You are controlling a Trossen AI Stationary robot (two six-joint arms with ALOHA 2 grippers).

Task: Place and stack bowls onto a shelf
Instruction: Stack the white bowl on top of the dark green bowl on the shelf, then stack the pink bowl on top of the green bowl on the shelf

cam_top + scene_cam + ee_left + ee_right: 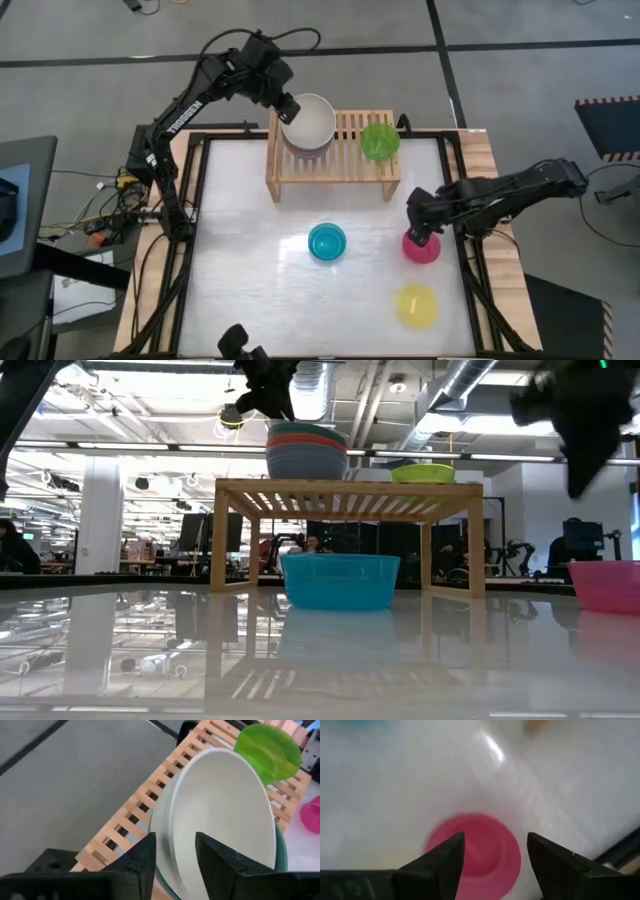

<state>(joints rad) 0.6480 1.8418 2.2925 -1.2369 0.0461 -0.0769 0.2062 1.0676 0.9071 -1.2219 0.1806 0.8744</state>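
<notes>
The light-wood shelf (345, 160) stands at the table's far edge. On its left part sits a stack of larger bowls (306, 455) with the cream-white bowl (310, 125) on top. The lime bowl (380, 140) sits on the shelf's right part. The cyan bowl (326, 241), magenta bowl (421, 247) and yellow bowl (416, 305) stand on the table. My left gripper (175, 862) is open, its fingers on either side of the white bowl's far-left rim (172, 837). My right gripper (492, 860) is open above the magenta bowl (475, 852), clear of it.
The shelf's middle slats (348, 130) between the stack and the lime bowl are bare. The cyan bowl (340, 580) stands in front of the shelf. Dark frame rails (200, 200) run along the table's left and right sides.
</notes>
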